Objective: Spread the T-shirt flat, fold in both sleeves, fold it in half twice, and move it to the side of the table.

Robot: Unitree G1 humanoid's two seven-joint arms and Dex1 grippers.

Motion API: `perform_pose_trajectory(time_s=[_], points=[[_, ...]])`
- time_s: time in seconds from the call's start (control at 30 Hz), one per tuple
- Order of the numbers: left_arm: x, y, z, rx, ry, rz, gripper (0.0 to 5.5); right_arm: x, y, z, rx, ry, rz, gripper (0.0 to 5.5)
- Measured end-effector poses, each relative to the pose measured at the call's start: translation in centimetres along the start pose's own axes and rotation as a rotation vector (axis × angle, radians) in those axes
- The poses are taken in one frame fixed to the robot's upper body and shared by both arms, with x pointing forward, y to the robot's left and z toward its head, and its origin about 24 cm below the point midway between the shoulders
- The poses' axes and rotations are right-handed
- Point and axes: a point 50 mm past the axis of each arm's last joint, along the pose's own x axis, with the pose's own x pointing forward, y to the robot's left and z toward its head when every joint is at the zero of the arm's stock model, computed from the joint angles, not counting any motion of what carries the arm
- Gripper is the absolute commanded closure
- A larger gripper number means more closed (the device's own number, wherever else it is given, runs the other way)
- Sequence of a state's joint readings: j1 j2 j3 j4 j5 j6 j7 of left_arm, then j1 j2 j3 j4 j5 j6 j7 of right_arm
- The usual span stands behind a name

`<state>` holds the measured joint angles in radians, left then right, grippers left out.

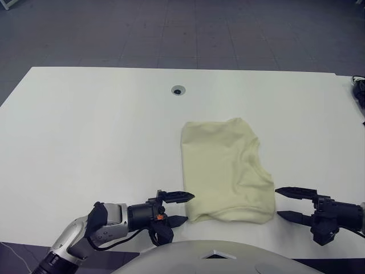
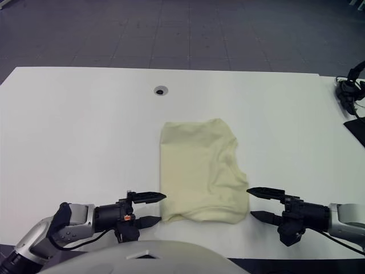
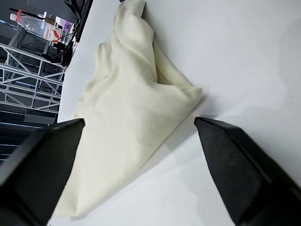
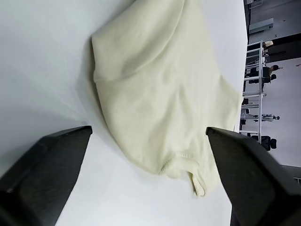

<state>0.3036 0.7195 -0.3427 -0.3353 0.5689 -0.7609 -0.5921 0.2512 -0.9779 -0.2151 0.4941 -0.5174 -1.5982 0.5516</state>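
A pale yellow T-shirt [image 1: 225, 171] lies folded into a narrow upright rectangle on the white table [image 1: 85, 131], its near edge rounded and bunched. My left gripper [image 1: 178, 208] stands open just off the shirt's near left corner, fingers pointing at it. My right gripper [image 1: 291, 204] stands open just off the near right corner. Neither touches the cloth. In the left wrist view the T-shirt [image 3: 127, 117] lies between the black fingers [image 3: 42, 160]. The right wrist view has the T-shirt [image 4: 160, 89] ahead of its open fingers [image 4: 51, 160].
A small round grommet hole [image 1: 178, 90] sits in the table behind the shirt. Dark cables and gear [image 2: 348, 91] lie at the table's far right edge. Wide bare tabletop lies left and right of the shirt.
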Motion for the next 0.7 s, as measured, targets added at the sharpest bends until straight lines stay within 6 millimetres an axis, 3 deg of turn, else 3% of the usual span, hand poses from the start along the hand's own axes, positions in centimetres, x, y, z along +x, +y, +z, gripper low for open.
perform_pose_trajectory(time_s=[0.33, 0.7], points=[[0.8, -0.5, -0.3, 0.013, -0.014, -0.043, 3.51, 2.4, -0.1, -0.1, 0.016, -0.061, 0.014, 3.26], [1.4, -0.1, 0.0, 0.025, -0.04, -0.045, 5.45, 3.5, 0.6, 0.2, 0.062, -0.086, 0.032, 5.28]])
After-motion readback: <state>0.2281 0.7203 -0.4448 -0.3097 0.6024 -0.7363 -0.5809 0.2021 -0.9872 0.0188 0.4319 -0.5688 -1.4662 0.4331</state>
